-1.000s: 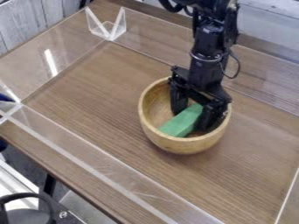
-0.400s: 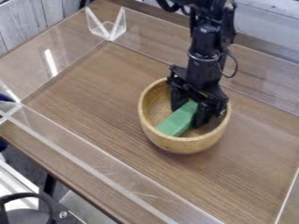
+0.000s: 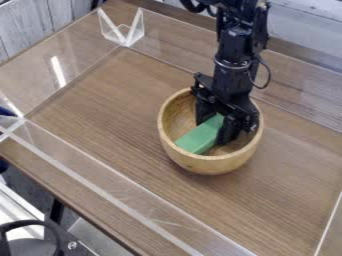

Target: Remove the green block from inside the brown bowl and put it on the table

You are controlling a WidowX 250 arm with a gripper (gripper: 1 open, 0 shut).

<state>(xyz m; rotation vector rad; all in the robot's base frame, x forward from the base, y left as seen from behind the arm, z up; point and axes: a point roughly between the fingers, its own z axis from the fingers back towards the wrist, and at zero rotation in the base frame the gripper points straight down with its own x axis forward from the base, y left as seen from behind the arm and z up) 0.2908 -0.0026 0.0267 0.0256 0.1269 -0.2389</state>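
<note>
Narrowed end effector (image 3: 222, 122) now straddles green block (image 3: 205, 134).

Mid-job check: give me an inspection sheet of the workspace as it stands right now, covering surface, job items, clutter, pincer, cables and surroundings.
Surface: brown wood-grain table, edged by low clear acrylic walls.
Job's things: green block lies tilted inside the brown bowl, not yet on the table.
Clutter: a small clear acrylic piece at the far edge; nothing else seen.
Pincer: the pincer points down into the bowl, its fingers on either side of the block's upper end; whether it grips yet cannot be told.
Cables: a dark looped cable at the bottom left corner, below the table.
Surroundings: pale floor or panels beyond the walls.
</note>
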